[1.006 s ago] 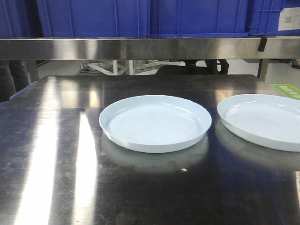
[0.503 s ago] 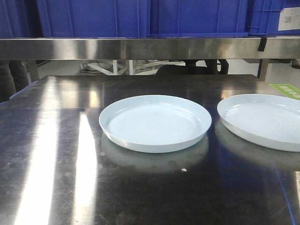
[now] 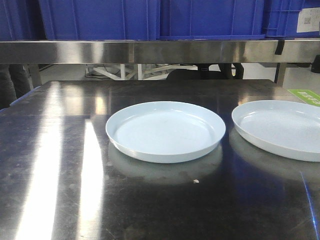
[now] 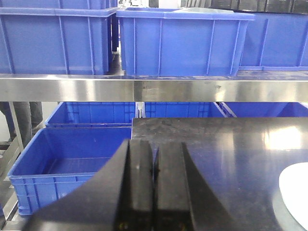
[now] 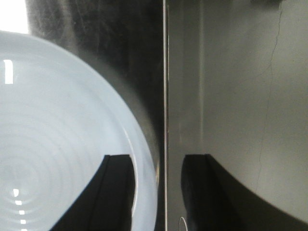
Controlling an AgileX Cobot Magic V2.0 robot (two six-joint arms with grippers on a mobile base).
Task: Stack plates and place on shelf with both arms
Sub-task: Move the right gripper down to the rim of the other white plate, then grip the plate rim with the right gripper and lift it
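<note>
Two probably stiff, slippery, breakable plates (image 3: 165, 131) sit apart on the tabletop (image 3: 55, 150), best pinched at the rim, which the right gripper (image 5: 158, 161) straddles with jaws parted, the left gripper (image 4: 154, 149) clenched empty.

Dark reflective steel tabletop (image 3: 55, 200), one pale blue plate (image 3: 165, 132) at centre, second plate (image 3: 280, 130) just right (apart)

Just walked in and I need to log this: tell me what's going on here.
Two pale blue plates, the left plate and the right plate, lie apart on the steel tabletop, unstacked; neither is on the shelf. The right gripper is open, straddling the right plate's rim. The left gripper is shut on nothing, off near the table's left edge.
</note>
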